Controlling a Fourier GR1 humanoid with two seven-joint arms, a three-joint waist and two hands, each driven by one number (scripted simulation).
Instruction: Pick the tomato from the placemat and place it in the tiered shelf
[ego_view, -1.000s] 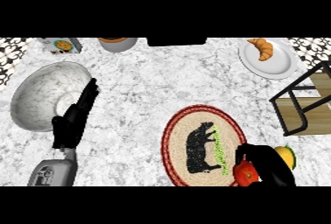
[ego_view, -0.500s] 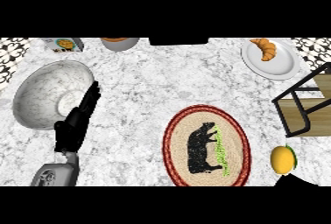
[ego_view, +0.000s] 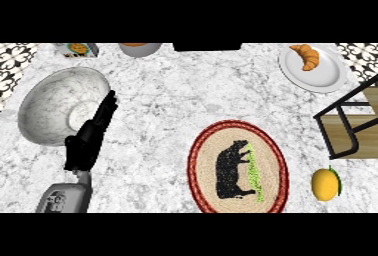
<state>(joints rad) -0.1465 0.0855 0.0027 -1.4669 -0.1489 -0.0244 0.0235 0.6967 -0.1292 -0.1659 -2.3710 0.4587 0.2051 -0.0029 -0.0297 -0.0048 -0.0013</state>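
In the head view, the only 1 there is to go through, the oval woven placemat (ego_view: 198, 165) with its red border and black animal figure lies on the white-grey marble counter (ego_view: 170, 100), low and right of centre, and it carries only a thin green strip (ego_view: 253, 167) along the figure's right side. The tomato shows nowhere: not on the mat, not on the counter, not in the part of the shelf that can be seen. The dark-framed tiered shelf with a wooden board (ego_view: 360, 129) is cut off by the right edge, well apart from the mat, and a yellow-orange oval fruit (ego_view: 325, 184) lies between them, just below the shelf's corner. The right hand is outside the view, so I cannot tell what its fingers are doing. The black left hand (ego_view: 92, 135) rests at the left beside the large round grey marbled bowl (ego_view: 52, 107), fingers straight, pressed together and pointing up the view, holding nothing. A round white plate (ego_view: 328, 80) with a golden croissant (ego_view: 306, 56) sits at the upper right. My judgement is that the pick is over or under way off-view, with the tomato most likely at the unseen right hand. The next move calls for bringing it over the wooden board, clear of the dark frame and the fruit, then lowering and letting go.
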